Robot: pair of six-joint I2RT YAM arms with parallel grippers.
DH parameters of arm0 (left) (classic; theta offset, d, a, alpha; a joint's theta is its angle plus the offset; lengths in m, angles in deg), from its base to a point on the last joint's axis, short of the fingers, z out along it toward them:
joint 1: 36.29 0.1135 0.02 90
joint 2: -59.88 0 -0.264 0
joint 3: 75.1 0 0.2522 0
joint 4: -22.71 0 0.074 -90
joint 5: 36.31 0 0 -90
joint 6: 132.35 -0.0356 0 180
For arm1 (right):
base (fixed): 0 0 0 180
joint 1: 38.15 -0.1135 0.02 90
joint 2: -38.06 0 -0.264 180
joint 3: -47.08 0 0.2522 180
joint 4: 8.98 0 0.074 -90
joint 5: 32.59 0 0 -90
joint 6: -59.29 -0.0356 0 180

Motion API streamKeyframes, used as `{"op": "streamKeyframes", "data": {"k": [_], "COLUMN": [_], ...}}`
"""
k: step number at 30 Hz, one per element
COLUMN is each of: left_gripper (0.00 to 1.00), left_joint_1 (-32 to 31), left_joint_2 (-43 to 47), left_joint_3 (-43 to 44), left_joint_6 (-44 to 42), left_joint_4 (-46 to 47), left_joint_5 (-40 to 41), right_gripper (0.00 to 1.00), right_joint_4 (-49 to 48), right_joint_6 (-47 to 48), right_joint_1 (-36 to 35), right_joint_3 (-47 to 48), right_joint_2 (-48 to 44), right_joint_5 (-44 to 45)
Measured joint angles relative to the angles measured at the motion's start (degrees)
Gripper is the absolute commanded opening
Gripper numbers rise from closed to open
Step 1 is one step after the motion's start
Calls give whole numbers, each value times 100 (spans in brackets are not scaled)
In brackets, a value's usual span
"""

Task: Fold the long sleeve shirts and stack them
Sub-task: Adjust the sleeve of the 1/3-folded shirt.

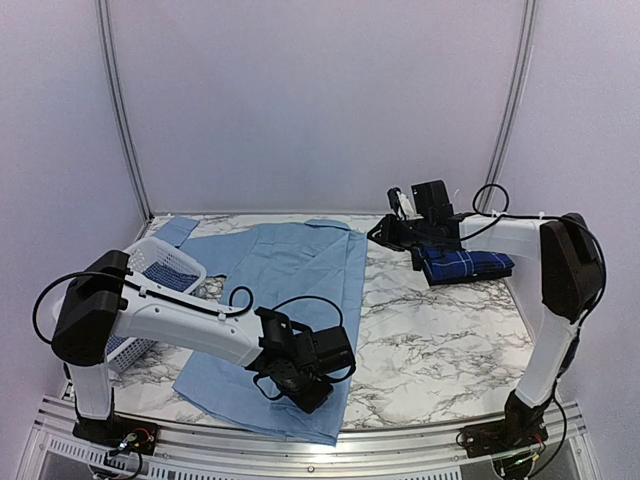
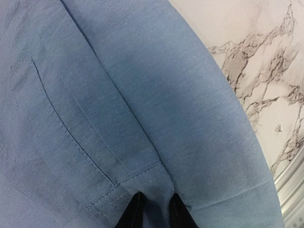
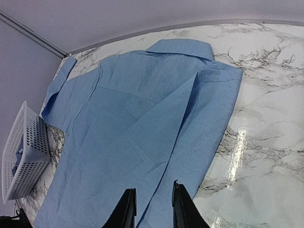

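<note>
The plain light blue long sleeve shirt point(image 1: 285, 285) lies spread flat on the marble table, collar at the back, with its right side folded in. My left gripper point(image 1: 292, 385) is down on its near hem and closing on a pinch of that cloth point(image 2: 142, 95), which bunches between the black fingertips point(image 2: 135, 211). A folded dark navy plaid shirt point(image 1: 465, 265) lies at the back right. My right gripper point(image 1: 385, 232) hovers beside it above the table, open and holding nothing. The right wrist view looks down over the light blue shirt point(image 3: 142, 118) past the gripper point(image 3: 152, 202).
A white perforated basket point(image 1: 160, 262) stands at the left edge with some blue cloth inside; it also shows in the right wrist view point(image 3: 23, 156). Bare marble table point(image 1: 440, 340) lies right of the shirt. A metal rail point(image 1: 400, 440) runs along the near edge.
</note>
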Motion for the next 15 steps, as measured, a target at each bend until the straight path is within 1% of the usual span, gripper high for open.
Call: {"op": "streamKeyframes", "data": {"k": [2,8,15], "left_gripper": [10,2,0], "left_joint_1": [0,-2,-2], "left_joint_2": [0,57,310], "left_joint_3": [0,0,50], "left_joint_6": [31,9,-48], "left_joint_4": [-26,-79,-142], "left_joint_5": [50,118,107], "right_gripper": [23,23,23], "right_joint_4": [-35,-35,-35], "right_joint_6": [-7,-20,-20], "right_joint_1": [-2,-22,-24], "right_joint_3": [0,0,0], "right_joint_2": [-2,-2,-2], "right_joint_5": [0,0,2]}}
